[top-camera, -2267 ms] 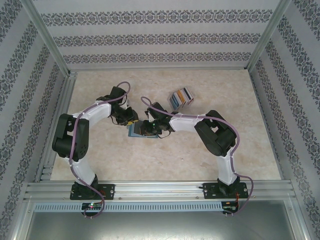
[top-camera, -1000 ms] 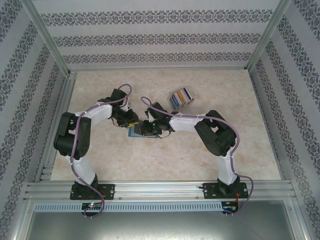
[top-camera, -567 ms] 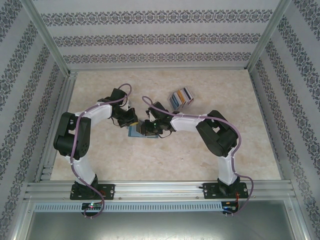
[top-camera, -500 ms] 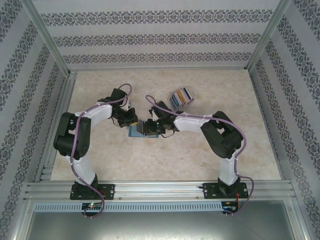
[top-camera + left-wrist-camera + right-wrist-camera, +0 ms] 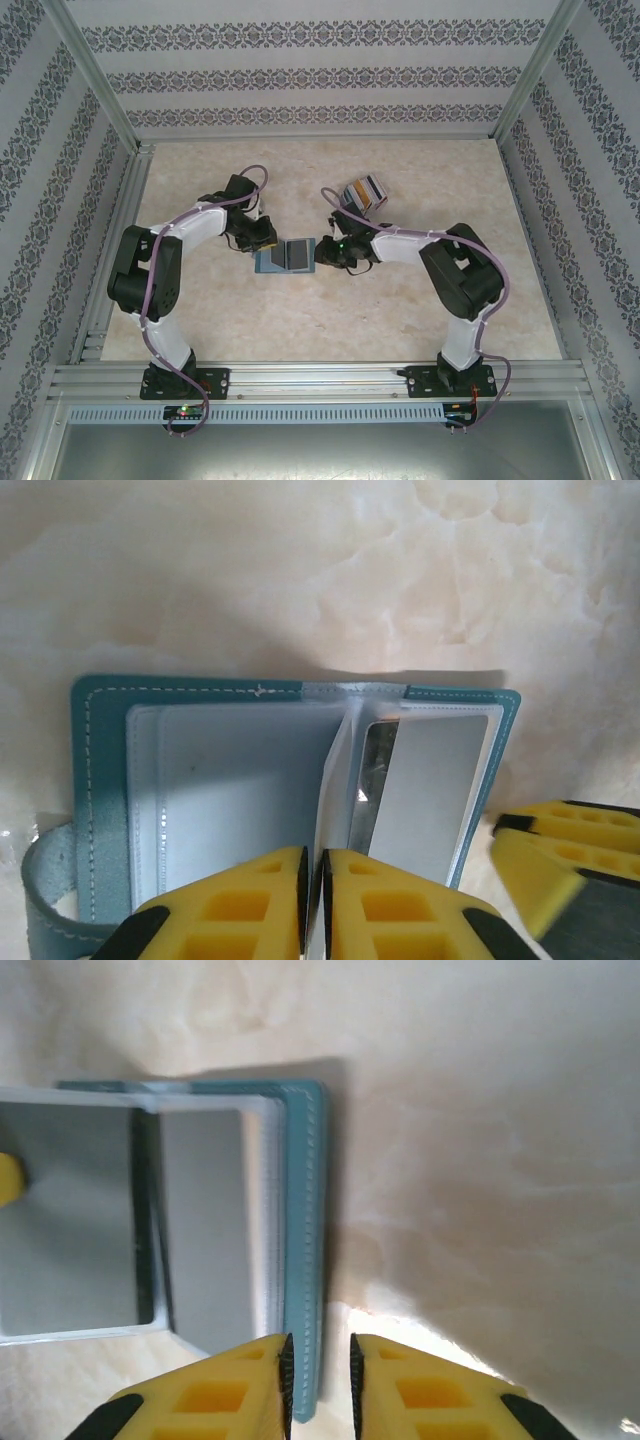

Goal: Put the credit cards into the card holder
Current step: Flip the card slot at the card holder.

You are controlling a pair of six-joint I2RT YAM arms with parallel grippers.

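Top external view: the teal card holder (image 5: pixel 285 256) lies open on the marbled tabletop (image 5: pixel 400 310) between the two arms. The credit cards (image 5: pixel 363 191) sit fanned well apart from it, farther back and to the right.

Left wrist view: the left gripper (image 5: pixel 315 880) is pressed together on a thin clear inner leaf of the holder, standing it up from the grey-blue lining.

Right wrist view: the right gripper (image 5: pixel 318 1365) straddles the holder's right cover edge with a narrow gap between its fingers. Whether it actually pinches the cover cannot be told.

The step in hand looks to be spreading the holder so that a pocket is ready to take a card. To do it well, the left gripper's pinch on the leaf should be held firm and kept low, so that the light holder does not lift or slide. The right arm would need to free itself cleanly from the cover before going to the fan. A card is best taken by a short edge and fed in flat along the pocket's opening.

Both grippers' fingers are cut off behind the tips at the bottom of the wrist views. A teal strap (image 5: pixel 45 890) runs out of the left wrist view at its lower left. The pocket's mouth is hard to make out among the clear layers. In the top external view the cards are too small to count.
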